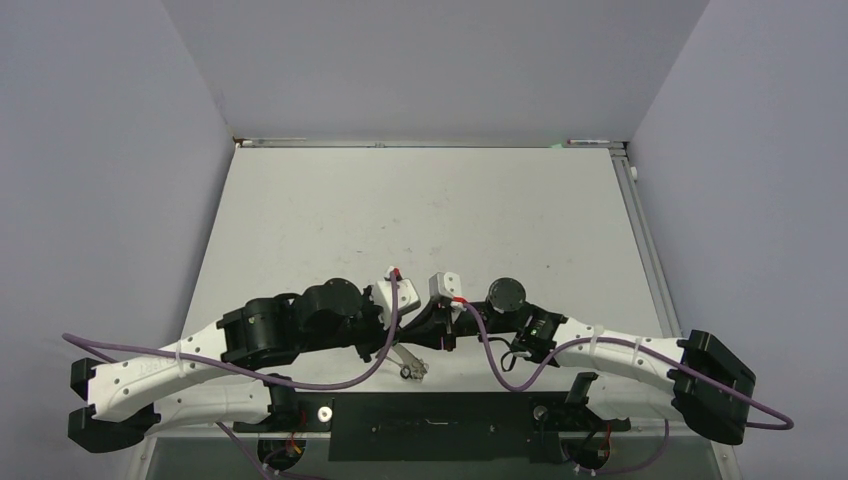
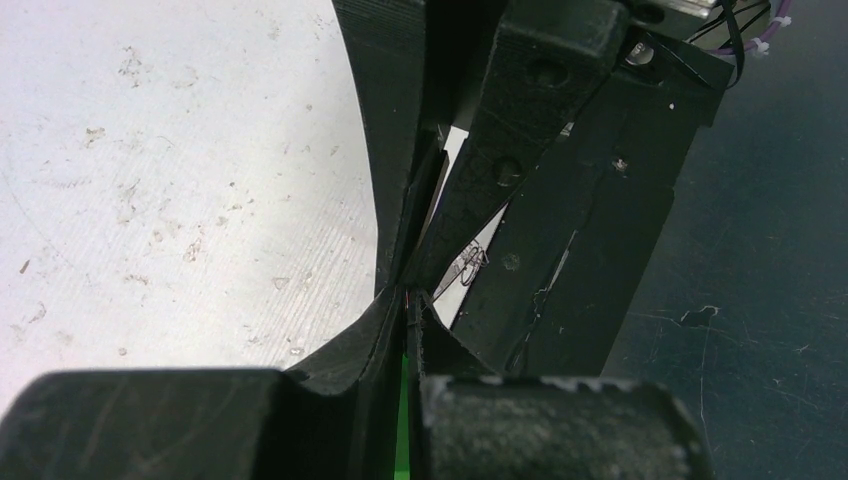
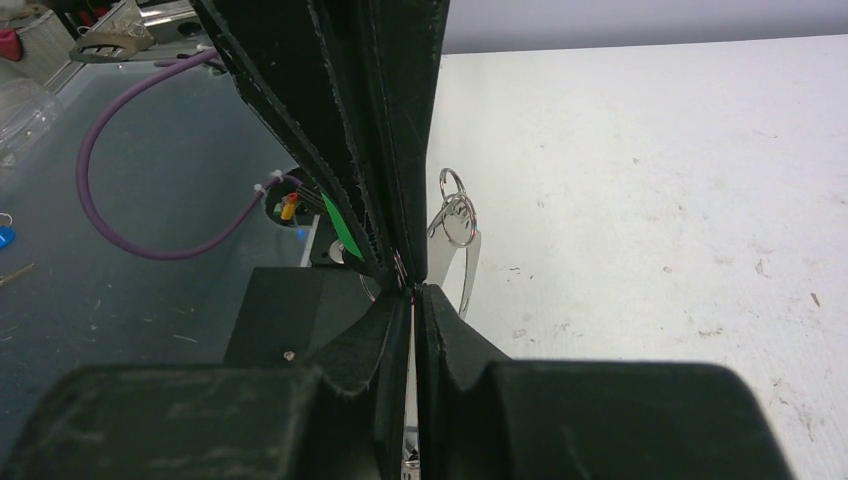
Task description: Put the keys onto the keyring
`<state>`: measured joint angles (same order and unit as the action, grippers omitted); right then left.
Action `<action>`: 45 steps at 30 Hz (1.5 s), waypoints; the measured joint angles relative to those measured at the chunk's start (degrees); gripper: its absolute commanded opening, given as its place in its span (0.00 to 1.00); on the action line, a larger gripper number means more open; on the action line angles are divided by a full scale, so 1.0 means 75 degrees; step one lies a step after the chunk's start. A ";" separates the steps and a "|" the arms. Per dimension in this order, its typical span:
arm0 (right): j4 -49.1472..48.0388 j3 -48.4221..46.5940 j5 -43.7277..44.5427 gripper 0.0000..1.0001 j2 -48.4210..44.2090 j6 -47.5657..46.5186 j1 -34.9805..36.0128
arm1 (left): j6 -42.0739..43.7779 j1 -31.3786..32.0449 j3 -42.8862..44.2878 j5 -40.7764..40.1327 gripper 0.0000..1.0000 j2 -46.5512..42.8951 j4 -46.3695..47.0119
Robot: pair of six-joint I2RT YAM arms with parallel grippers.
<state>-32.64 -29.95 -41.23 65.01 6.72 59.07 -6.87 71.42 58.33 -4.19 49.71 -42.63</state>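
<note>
My left gripper and right gripper meet tip to tip near the table's front edge. In the left wrist view my left gripper is shut on the green-headed key, which shows as a green sliver between the fingers. The green head also shows in the right wrist view. My right gripper is shut, with a thin wire of the keyring at its tips. A silver key on a small ring hangs just behind. Silver keys show below the grippers.
A black base plate lies along the near edge below the grippers. Purple cables loop around both arms. The white table stretches away to grey walls, with a metal rail on its right side.
</note>
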 measured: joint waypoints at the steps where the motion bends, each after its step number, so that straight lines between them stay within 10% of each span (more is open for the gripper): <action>1: -0.0029 0.0015 0.0000 0.05 0.0000 0.0020 0.0000 | 0.0003 0.0000 0.0000 -0.0003 0.04 0.0003 0.0000; 9: -0.0245 0.0172 -0.0017 0.05 -0.0175 0.0245 0.0020 | 0.0216 0.0000 0.0003 0.0023 0.12 -0.0041 0.0102; 31: -0.1131 0.0606 -0.0073 0.05 -0.0242 0.0799 0.0230 | -0.0245 -0.0790 0.1078 -0.0391 0.83 0.0370 0.0169; 45: -0.3305 0.1346 0.0565 0.05 -0.0393 0.2066 -0.0181 | -0.0434 -0.0790 -0.0358 -0.0909 0.74 -0.2174 0.0868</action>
<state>-57.43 -19.86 -36.99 62.06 22.22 57.71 -10.13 65.49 55.64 -11.00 33.41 -36.12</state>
